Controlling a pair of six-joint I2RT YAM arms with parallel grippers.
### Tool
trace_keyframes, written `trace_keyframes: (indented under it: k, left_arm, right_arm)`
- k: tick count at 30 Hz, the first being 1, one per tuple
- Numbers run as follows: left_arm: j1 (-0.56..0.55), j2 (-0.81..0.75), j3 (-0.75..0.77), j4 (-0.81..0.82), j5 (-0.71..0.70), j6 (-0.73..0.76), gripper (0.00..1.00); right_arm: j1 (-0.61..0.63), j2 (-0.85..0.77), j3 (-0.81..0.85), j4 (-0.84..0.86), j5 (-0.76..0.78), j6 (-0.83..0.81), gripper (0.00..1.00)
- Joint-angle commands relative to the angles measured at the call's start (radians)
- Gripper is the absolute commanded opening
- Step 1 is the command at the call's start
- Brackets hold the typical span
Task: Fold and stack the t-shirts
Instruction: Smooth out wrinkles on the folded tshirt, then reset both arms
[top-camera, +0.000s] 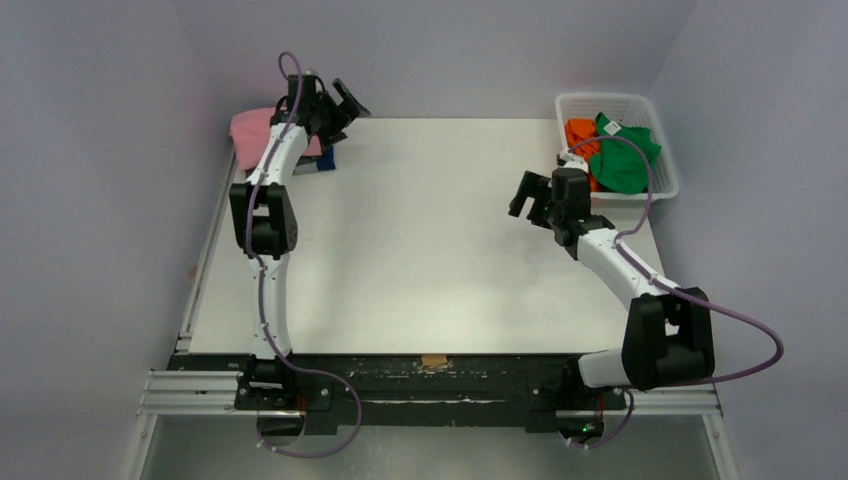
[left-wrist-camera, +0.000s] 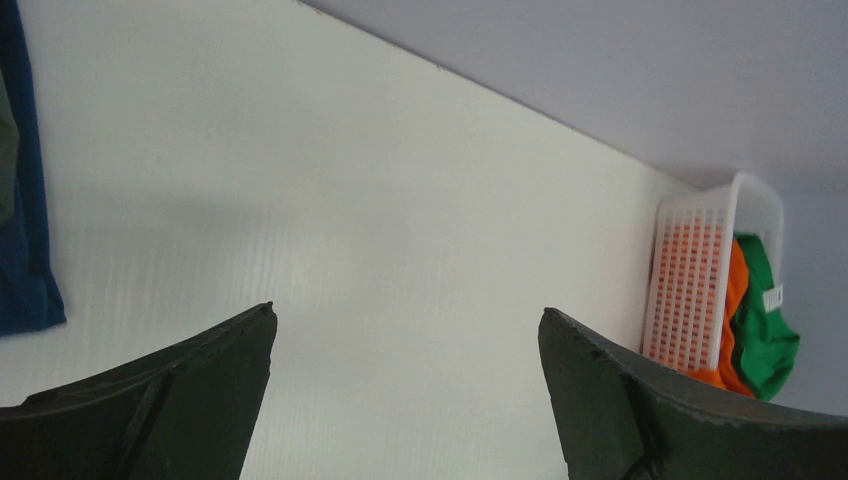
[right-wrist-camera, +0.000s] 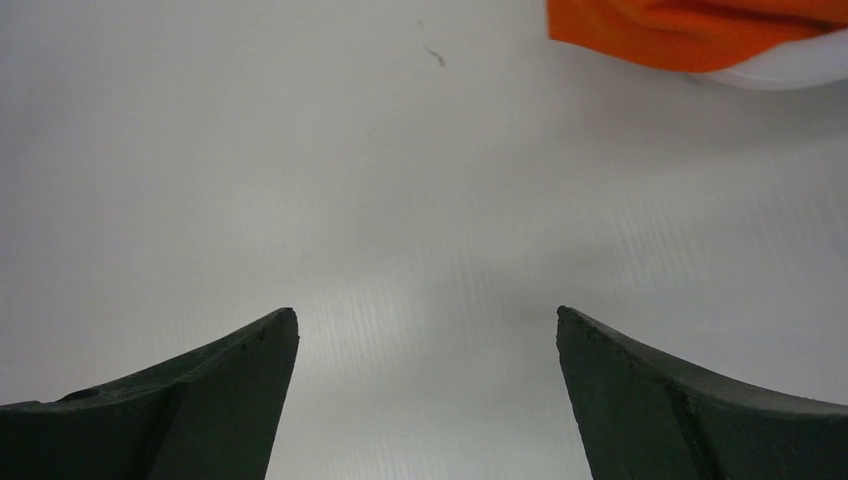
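A folded pink t-shirt (top-camera: 251, 131) lies at the table's far left corner, with a blue t-shirt (top-camera: 323, 163) under its near edge. The blue one also shows at the left edge of the left wrist view (left-wrist-camera: 22, 220). My left gripper (top-camera: 347, 101) is open and empty, raised just right of that pile (left-wrist-camera: 408, 320). An orange t-shirt (top-camera: 580, 134) and a green t-shirt (top-camera: 629, 156) lie crumpled in the white basket (top-camera: 605, 100). My right gripper (top-camera: 529, 198) is open and empty over bare table, just left of the basket (right-wrist-camera: 427, 315). The orange cloth (right-wrist-camera: 690, 25) hangs over the basket rim. I can make out a dark grey shirt beside the blue one.
The white lattice basket (left-wrist-camera: 690, 290) stands at the far right corner, against the right wall. Grey walls close the table on the left, back and right. The white table top (top-camera: 430, 250) lies between the two arms.
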Motion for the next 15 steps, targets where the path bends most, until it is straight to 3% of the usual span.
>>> trace_keyframes:
  k: [1,8,15]
  left_arm:
    - [-0.098,-0.419,-0.251,-0.07,-0.139,0.268,1.0]
    - [-0.109,-0.924,-0.959,0.104,-0.365,0.316,1.0]
    - [-0.108,-1.289,-1.439,0.242,-0.594,0.24,1.0]
  right_arm:
    - [-0.115,-0.066,-0.057,0.012,0.082,0.112,0.99]
    - [-0.149,-0.124,-0.078,0.005,0.188,0.082,0.99]
    - [-0.15,-0.226,-0.179,0.136,0.221,0.079,0.99]
